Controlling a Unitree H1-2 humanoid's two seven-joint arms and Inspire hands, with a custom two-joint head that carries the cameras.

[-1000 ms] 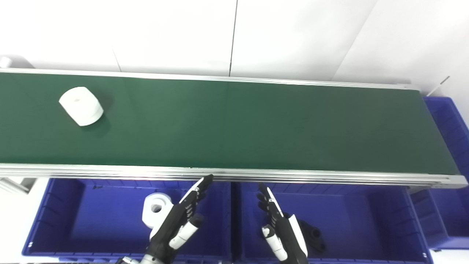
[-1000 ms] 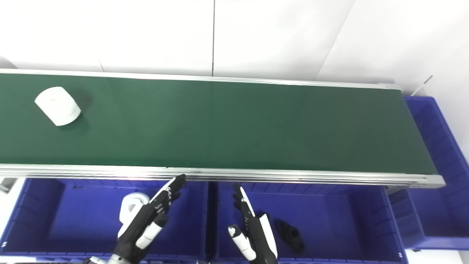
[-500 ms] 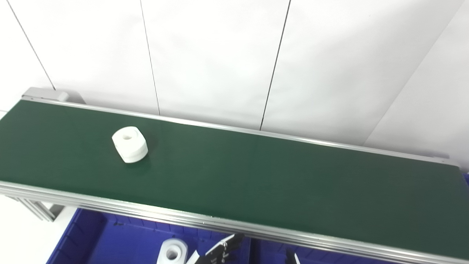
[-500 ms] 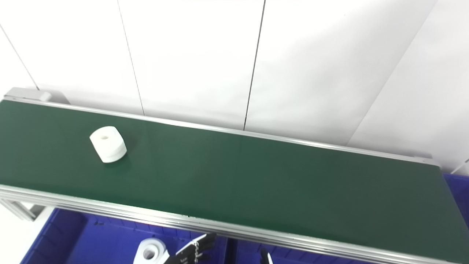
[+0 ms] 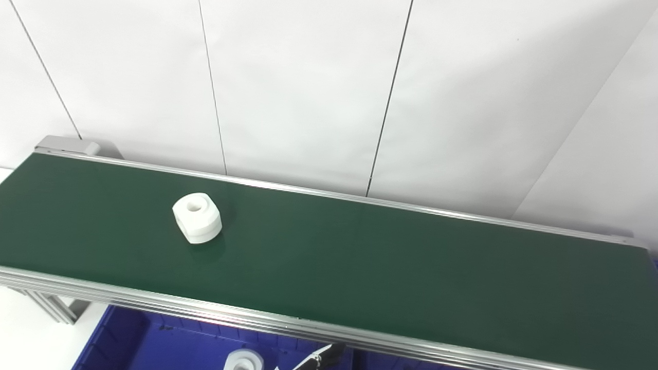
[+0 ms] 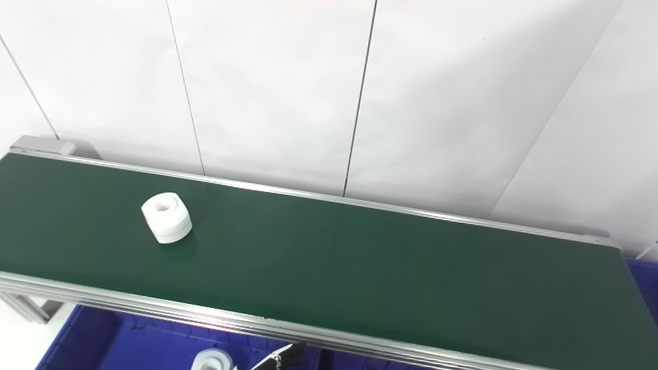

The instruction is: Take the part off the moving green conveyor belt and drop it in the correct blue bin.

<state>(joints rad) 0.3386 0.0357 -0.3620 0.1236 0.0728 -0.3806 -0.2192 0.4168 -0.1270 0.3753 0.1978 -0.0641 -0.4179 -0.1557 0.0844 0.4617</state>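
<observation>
A white part (image 5: 197,224) sits on the left stretch of the green belt (image 5: 390,262), untouched, so the pick is not yet begun. Only the left hand's fingers (image 5: 321,358) show, at the near edge over the blue bin (image 5: 154,344); their state I cannot tell. The right hand is out of sight. Next, the hand must meet the part as it travels. The right eye view shows a far-right bin corner (image 6: 642,280).

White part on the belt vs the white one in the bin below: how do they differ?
The part on the belt shows whole; the part in the bin is cut off by the picture's bottom edge. The belt part sits on the green conveyor, towards its left end; the bin part lies lower, inside the blue bin, beside the left hand. Both are white with a round hole on top.
</observation>
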